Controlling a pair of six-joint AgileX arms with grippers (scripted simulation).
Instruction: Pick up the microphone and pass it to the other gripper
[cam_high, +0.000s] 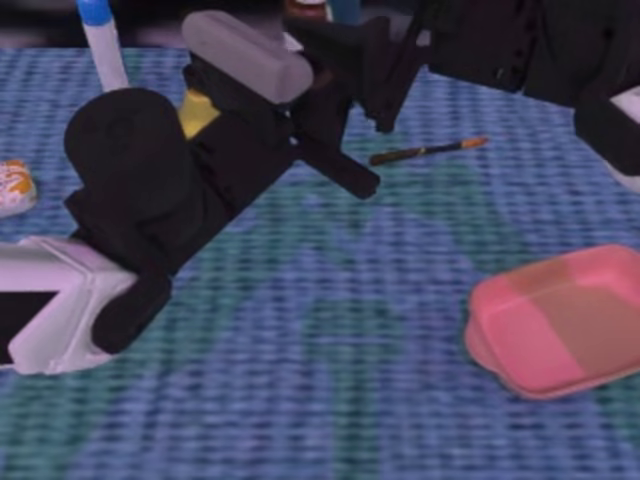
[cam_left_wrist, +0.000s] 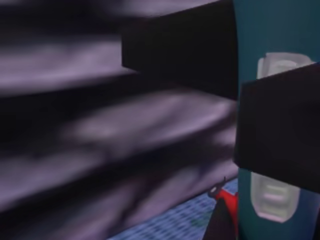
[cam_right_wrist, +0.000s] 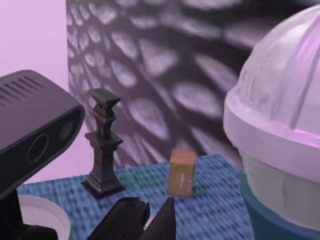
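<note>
No legible writing appears. At the top view's upper centre, the left gripper (cam_high: 335, 150) and right gripper (cam_high: 375, 75) meet. The left fingers (cam_left_wrist: 280, 125) clamp the microphone (cam_left_wrist: 272, 40); right claw: cannot tell.

I count two grippers (cam_high: 345, 140) (cam_high: 385, 75), one microphone (cam_left_wrist: 272, 120), one paintbrush (cam_high: 428, 150), one pink tray (cam_high: 560, 320), one dark statuette (cam_right_wrist: 104, 145), one brown box (cam_right_wrist: 181, 172).

Woven blue cloth table (cam_high: 330, 400), glossy plastic microphone (cam_left_wrist: 280, 30), matt pink tray (cam_high: 560, 320)
</note>
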